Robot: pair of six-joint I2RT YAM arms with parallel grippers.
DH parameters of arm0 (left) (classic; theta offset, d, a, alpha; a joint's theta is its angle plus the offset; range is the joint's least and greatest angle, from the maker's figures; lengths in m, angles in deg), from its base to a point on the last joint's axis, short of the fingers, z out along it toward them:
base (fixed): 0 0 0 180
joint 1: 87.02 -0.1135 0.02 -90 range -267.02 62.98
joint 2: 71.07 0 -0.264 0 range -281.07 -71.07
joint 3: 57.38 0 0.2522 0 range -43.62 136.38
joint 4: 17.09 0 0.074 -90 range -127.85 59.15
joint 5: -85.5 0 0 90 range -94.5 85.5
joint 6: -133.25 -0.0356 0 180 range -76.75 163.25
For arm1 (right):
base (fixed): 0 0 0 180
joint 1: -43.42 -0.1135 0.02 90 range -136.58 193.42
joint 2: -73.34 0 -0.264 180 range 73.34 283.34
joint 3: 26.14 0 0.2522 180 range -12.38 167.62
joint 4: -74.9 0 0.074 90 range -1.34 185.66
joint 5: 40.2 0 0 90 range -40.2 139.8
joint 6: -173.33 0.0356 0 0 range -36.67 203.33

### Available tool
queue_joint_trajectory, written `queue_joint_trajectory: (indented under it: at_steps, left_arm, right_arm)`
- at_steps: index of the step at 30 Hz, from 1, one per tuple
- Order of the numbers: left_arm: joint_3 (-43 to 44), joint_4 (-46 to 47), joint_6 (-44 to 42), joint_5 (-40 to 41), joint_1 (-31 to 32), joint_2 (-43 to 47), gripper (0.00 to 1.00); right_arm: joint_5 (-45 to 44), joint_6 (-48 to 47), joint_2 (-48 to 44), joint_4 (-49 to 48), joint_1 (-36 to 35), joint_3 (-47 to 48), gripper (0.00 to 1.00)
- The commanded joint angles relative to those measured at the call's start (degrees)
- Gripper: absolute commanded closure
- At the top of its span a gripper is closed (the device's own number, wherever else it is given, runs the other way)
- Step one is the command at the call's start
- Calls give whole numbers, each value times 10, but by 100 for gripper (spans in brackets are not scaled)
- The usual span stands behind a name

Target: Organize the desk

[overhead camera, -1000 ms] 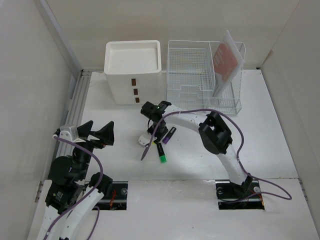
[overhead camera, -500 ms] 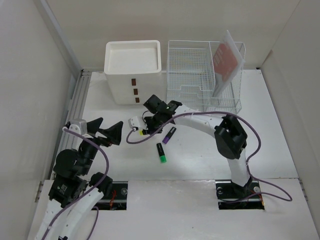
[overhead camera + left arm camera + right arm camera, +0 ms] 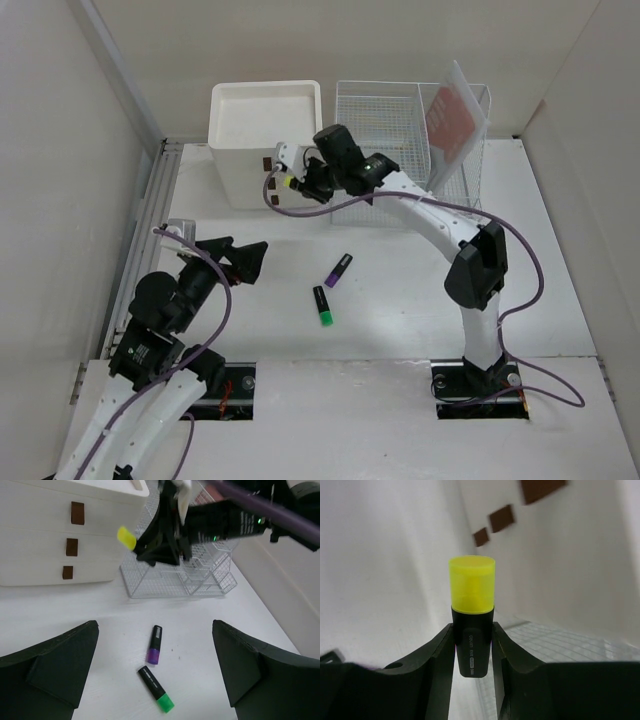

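Note:
The white desk (image 3: 520,260) carries a purple highlighter (image 3: 339,270) (image 3: 155,645) and a green-capped highlighter (image 3: 322,305) (image 3: 155,689) lying side by side near its middle. My right gripper (image 3: 305,180) (image 3: 472,630) is shut on a yellow-capped highlighter (image 3: 291,183) (image 3: 471,625) (image 3: 126,537). It holds it in the air in front of the drawer box, cap pointing away from the wrist. My left gripper (image 3: 240,258) (image 3: 155,625) is open and empty. It hovers left of the two lying highlighters, which show between its fingers in the left wrist view.
A cream drawer box (image 3: 265,120) (image 3: 35,540) with a tray top stands at the back. A white wire-mesh rack (image 3: 385,140) (image 3: 200,580) holding a red-orange booklet (image 3: 450,120) is to its right. A grey rail (image 3: 158,190) runs along the desk's left edge.
My right gripper has lifted the yellow highlighter from the middle of the desk and carried it back toward the drawer box. My left arm has moved forward and to the right.

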Motion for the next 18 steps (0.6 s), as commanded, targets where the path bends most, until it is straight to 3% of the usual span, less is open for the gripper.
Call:
queue_joint_trajectory:
  at_steps: [1,12,18]
  left_arm:
    - [-3,3,22,-21,-1,-3,5]
    - [-50,56,58,-69,-1,-45,18]
    - [-83,108,94,-76,5,-124,22]
  right_arm:
    - [-10,39,-36,-40,26,71,100]
    - [27,94,-30,-34,56,187,100]
    - [-53,142,-22,-122,61,201,100]
